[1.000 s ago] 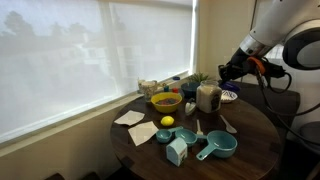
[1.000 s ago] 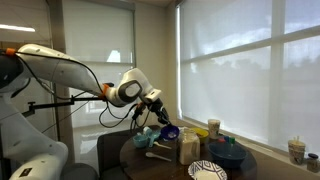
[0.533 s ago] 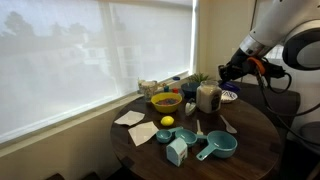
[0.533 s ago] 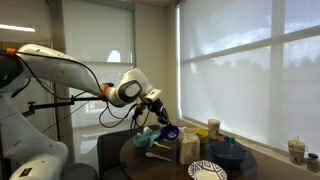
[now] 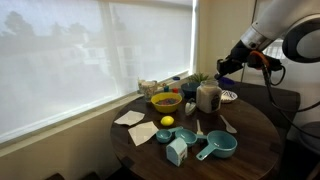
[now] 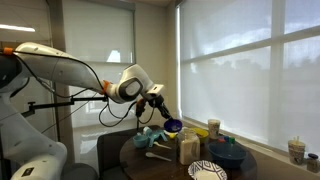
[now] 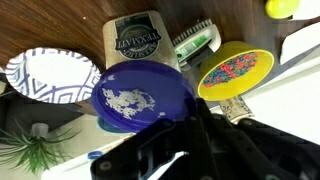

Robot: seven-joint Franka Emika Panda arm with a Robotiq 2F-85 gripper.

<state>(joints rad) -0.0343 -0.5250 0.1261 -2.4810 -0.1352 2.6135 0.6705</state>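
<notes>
Nearest the wrist camera, the robot's dark gripper (image 7: 195,125) comes in from the bottom edge. Its jaws are pinched together on the near rim of a blue bowl (image 7: 145,95). The bowl has white rice inside and hangs in the air above the table (image 7: 60,25), touching nothing else. Whether it sits level I cannot tell.

Just beyond and below the bowl stands a jar (image 7: 135,40) with a dark printed label. A white plate (image 7: 45,72) with a blue pattern lies to one side of the jar. On the other side is a yellow bowl (image 7: 235,68) holding coloured sprinkles, and farther off a lemon (image 7: 285,8) sits at the frame's edge.

In an exterior view the arm reaches over the round dark table, and the blue bowl (image 6: 173,126) hangs from the gripper above the crowded dishes. Behind everything, a pale window blind (image 5: 90,50) fills the wall.

Judging from this, the step in hand is carrying the bowl clear of the table. The next move calls for a firm hold on the thin rim. It also needs enough height to pass over the jar, and a bare patch of table among the dishes.
</notes>
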